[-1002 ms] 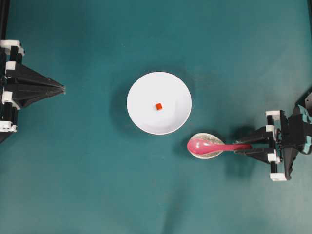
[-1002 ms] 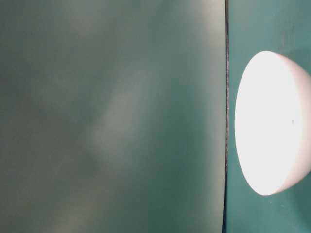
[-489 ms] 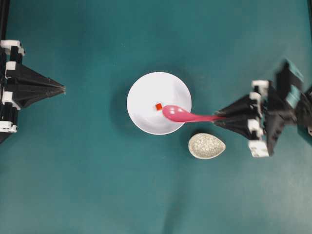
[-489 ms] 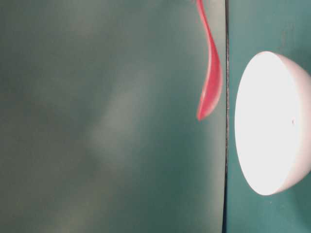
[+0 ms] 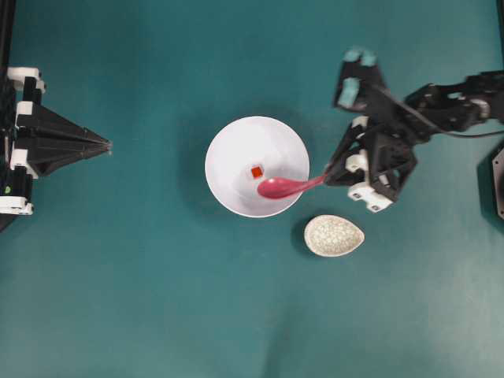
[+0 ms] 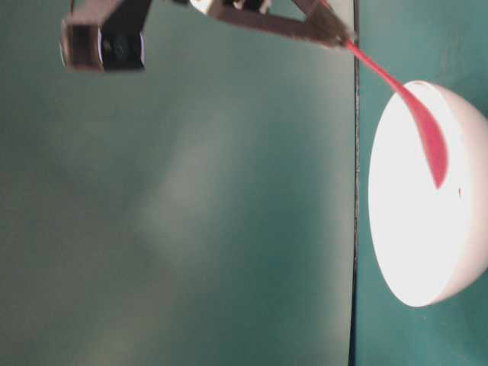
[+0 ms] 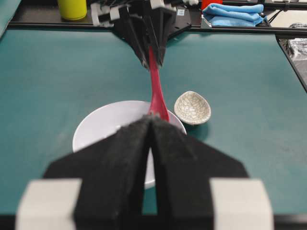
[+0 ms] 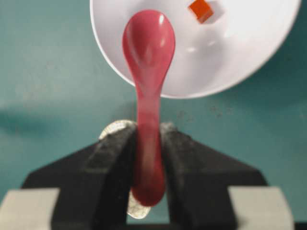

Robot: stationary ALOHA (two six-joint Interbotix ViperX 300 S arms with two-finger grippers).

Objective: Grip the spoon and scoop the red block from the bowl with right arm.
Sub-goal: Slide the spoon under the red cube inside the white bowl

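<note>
Overhead exterior: the teal counter (image 5: 157, 315) carries the white bowl (image 5: 228, 142); the right claw (image 5: 327, 178) is clamped on the pink spoon (image 5: 285, 187), long axis left-right, scoop pointing left inside the bowl, just beside the red block (image 5: 256, 172); the left claw (image 5: 106, 145) sits pressed together, well apart.

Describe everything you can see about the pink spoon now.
The spoon is glossy pink, plastic or glazed by its look, with a deep oval scoop and a straight handle. The right tool clamps the handle end. The scoop slants down into the white bowl, beside the red block, which is not in it.
</note>
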